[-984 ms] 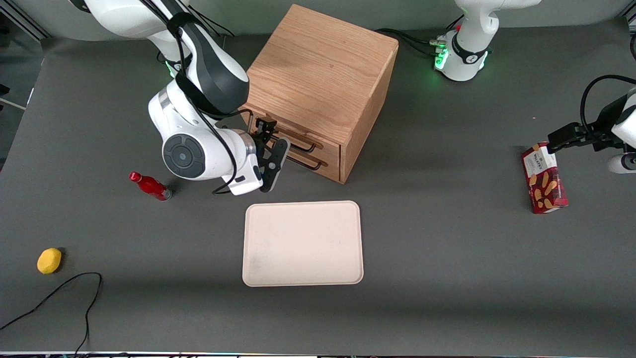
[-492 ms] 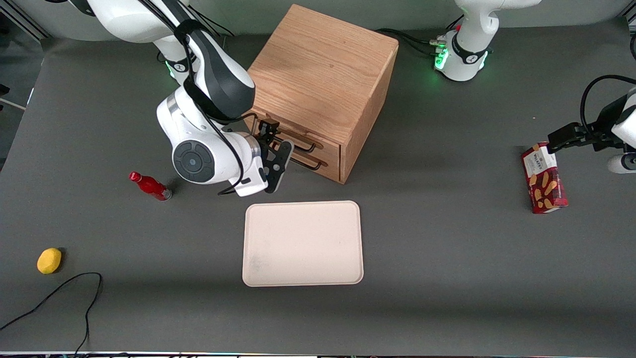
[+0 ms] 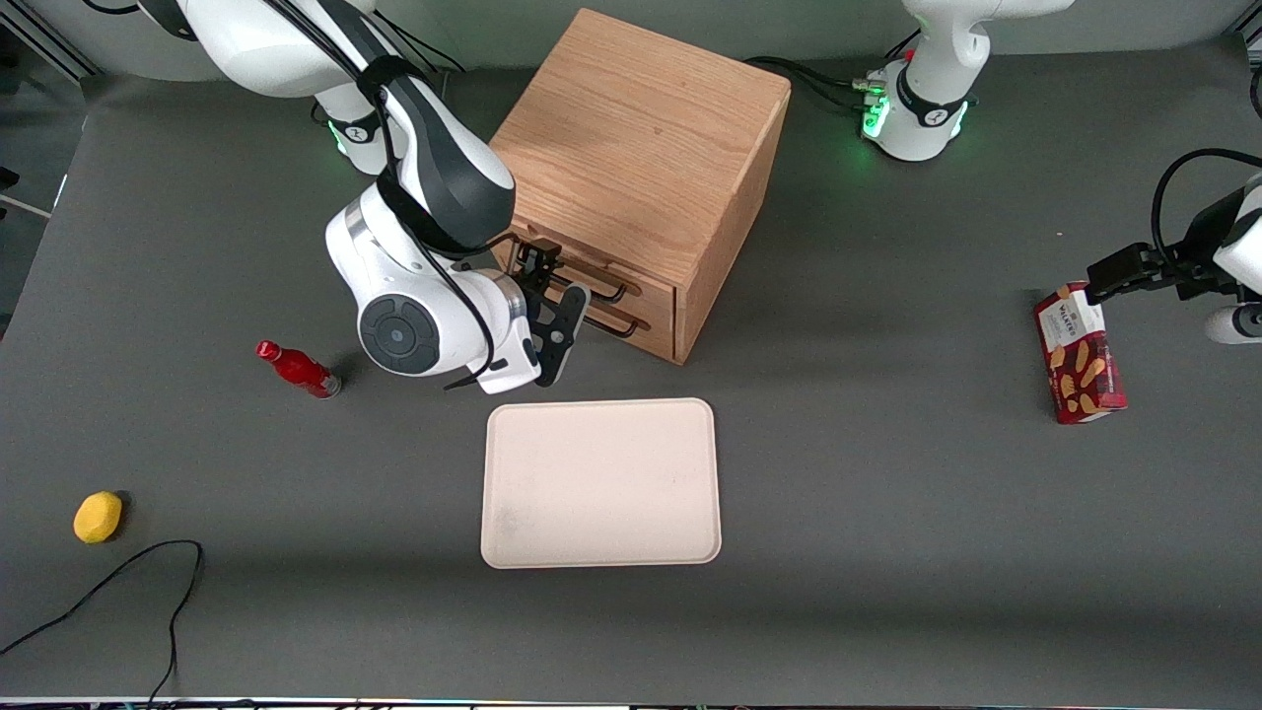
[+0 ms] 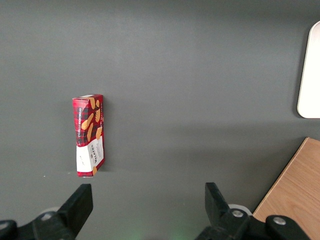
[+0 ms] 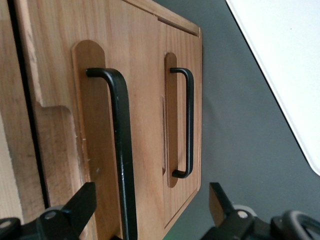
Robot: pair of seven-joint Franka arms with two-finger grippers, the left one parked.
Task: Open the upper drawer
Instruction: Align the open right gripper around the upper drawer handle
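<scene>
Upper drawer (image 3: pixel 577 277) closed, centre frame. Gripper (image 3: pixel 554 296) before its handle (image 5: pixel 120 150), fingers spread, empty. Grasp, pull remain.

You can read only one text: "Walkers" in dark letters on the red tartan biscuit box (image 3: pixel 1079 355) lying toward the parked arm's end of the table. Its white label (image 4: pixel 90 157) carries smaller print that you cannot make out.

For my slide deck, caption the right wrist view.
Open gripper closing in on the upper drawer's thin black bar handle, lower drawer handle alongside.
</scene>
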